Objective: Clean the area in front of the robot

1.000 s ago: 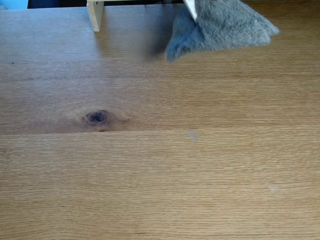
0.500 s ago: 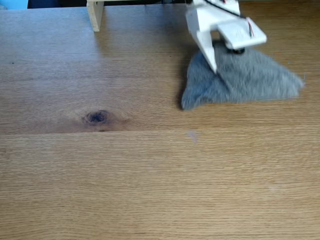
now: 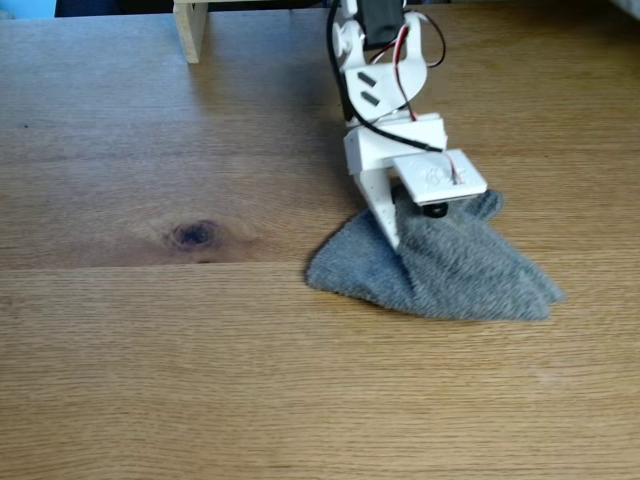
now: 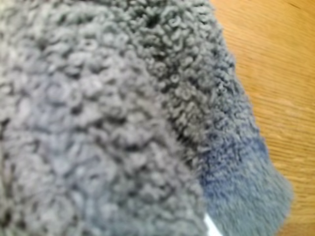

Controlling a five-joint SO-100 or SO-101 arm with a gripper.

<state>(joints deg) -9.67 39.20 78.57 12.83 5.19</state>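
A white robot arm (image 3: 375,60) reaches down over a light wooden desk (image 3: 200,380), pressing a grey terry cloth (image 3: 450,275) against the wood. The cloth lies spread in a rough triangle near the middle of the desk, to the right of a dark knot (image 3: 194,234) in the fixed view. It looks soft, light and limp, likely to bunch or drag rather than slide stiffly; a bunched fold near its top edge seems the best place to grip. The claw (image 3: 405,225) sits at that top edge, its fingers nearly closed with cloth pinched between them. In the wrist view, looped grey pile (image 4: 98,123) fills most of the frame, with bare desk (image 4: 280,73) at the right.
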